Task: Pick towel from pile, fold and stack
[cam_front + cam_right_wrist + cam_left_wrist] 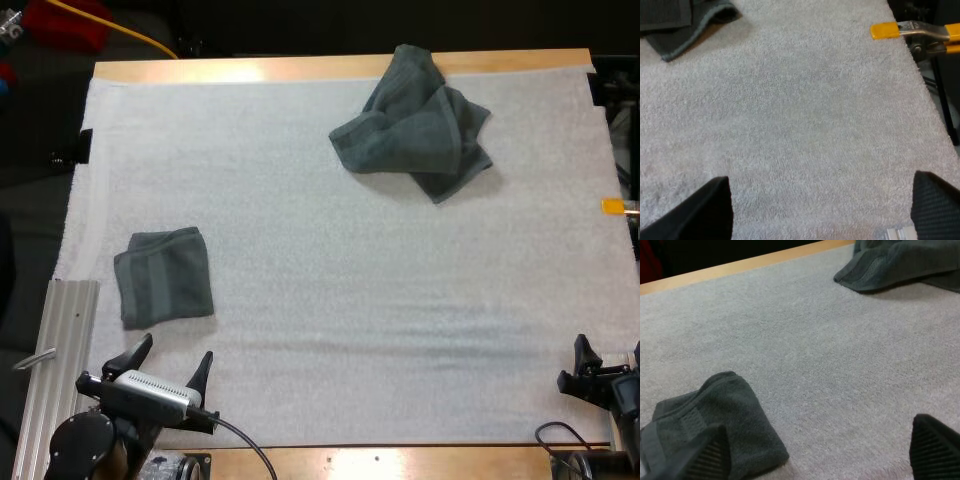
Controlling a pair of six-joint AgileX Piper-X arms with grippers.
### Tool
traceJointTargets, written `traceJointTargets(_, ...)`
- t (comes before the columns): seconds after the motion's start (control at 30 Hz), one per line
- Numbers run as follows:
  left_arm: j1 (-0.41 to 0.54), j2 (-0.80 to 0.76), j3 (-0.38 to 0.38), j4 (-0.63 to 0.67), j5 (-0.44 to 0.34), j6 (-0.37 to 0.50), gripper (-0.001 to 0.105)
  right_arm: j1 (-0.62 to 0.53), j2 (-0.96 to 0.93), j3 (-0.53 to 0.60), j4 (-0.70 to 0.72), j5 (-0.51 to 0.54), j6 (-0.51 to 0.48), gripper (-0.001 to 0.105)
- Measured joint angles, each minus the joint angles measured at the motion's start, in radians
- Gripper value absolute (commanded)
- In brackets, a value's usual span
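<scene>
A crumpled dark grey-green towel lies in a heap at the far middle-right of the white mat. A folded towel rests flat at the mat's near left. My left gripper is open just in front of the folded towel, fingers apart and holding nothing; its wrist view has the folded towel beside one fingertip and the crumpled towel far off. My right gripper is open at the mat's near right corner, over bare mat, with the crumpled towel's edge well beyond it.
An aluminium rail runs along the mat's near left edge. An orange clamp grips the mat's right edge. The wooden table edge borders the far side.
</scene>
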Motion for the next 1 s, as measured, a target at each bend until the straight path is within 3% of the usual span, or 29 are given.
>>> traceJointTargets(0.57, 0.000, 0.000, -0.003, -0.005, 0.004, -0.002, 0.071, 0.000, 0.002, -0.025, 0.019, -0.040, 0.000, 0.071)
traceJointTargets(0.83, 0.000, 0.000, -0.034, -0.005, 0.043, -0.048, 0.071, 0.000, 0.085, -0.092, 0.030, -0.125, 0.000, 0.071)
traceJointTargets(1.0, 0.000, 0.000, -0.070, -0.005, 0.121, -0.051, 0.071, 0.000, 0.144, -0.151, 0.030, -0.195, 0.000, 0.071)
